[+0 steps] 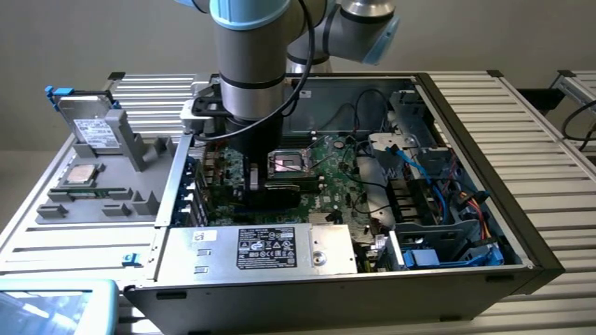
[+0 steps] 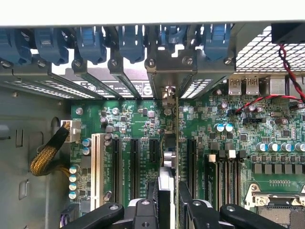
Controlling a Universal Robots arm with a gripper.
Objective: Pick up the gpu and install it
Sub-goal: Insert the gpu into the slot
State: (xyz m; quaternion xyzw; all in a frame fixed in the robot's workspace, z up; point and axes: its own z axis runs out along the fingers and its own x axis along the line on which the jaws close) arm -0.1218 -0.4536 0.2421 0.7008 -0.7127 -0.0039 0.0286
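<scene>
So the fingers (image 2: pixel 190 205) are clamped on the gpu (image 2: pixel 177 143), which shows edge-on in the wrist view as a thin vertical card running from between the black finger links up to the rear slot brackets (image 2: pixel 143 71). Its silver bracket end (image 2: pixel 167 93) sits right against the row of blue retention clips (image 2: pixel 128 43) at the back of the case. The card stands upright over the motherboard (image 2: pixel 228 143), in line with the black expansion slots (image 2: pixel 135 164), with one more of them between it and the memory slots (image 2: pixel 224 171); can't tell if it's fully seated.

From the exterior view, the gripper (image 1: pixel 261 185) is down inside the open pc case (image 1: pixel 521 230), beside the cpu socket (image 1: pixel 289 164). Power supply (image 1: pixel 261 248) sits along the near wall. Outside, on the exterior view's left, a grey parts tray (image 1: pixel 102 188) holds a hard drive (image 1: pixel 93 129) and a cpu (image 1: pixel 79 174).
</scene>
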